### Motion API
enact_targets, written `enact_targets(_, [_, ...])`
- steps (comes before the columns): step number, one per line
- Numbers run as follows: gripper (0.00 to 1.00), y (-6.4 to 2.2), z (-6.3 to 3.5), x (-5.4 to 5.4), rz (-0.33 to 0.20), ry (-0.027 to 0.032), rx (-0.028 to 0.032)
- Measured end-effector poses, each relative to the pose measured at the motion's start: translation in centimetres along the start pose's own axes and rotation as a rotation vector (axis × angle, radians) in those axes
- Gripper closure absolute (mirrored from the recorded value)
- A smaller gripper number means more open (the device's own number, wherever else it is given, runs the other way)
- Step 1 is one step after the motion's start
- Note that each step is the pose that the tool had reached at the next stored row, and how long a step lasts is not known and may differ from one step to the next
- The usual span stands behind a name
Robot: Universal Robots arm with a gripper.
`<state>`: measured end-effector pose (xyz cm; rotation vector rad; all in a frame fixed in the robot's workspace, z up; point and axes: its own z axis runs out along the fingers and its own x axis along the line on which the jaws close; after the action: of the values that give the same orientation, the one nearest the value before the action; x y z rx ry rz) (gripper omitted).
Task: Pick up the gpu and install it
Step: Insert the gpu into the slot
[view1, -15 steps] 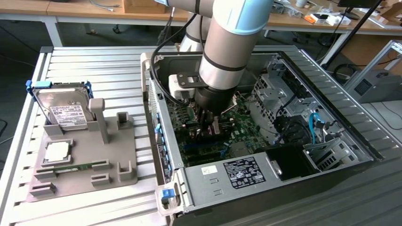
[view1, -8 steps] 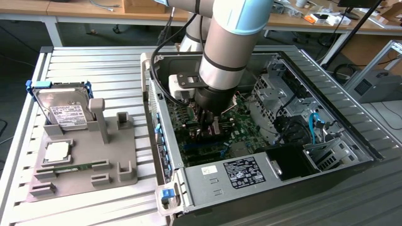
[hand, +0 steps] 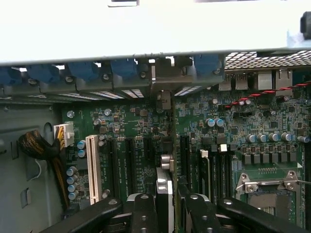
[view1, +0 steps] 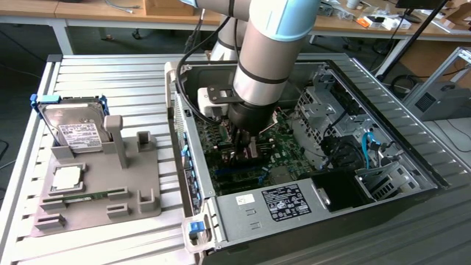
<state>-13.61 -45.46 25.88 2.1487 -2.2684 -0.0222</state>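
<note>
I work over a ribbed metal table (view1: 110,72) in a room with wooden desks (view1: 96,11) behind. On it lie one open computer case (view1: 235,226) and, at the exterior view's left, one grey holder (view1: 140,204) carrying one hard drive (view1: 74,130), one processor chip (view1: 68,178) and one RAM stick (view1: 92,196). My gripper (hand: 170,213) is down inside the case, its two fingers (hand: 144,213) closed on the one gpu (hand: 165,187), held edge-on just above the motherboard (hand: 131,126), near its single white slot (hand: 93,167).
</note>
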Motion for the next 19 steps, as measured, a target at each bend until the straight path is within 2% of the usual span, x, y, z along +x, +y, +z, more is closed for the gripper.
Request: enact_targets(19, [0.73, -0.01, 0.38, 0.06, 0.003, 0.0004, -0.0003])
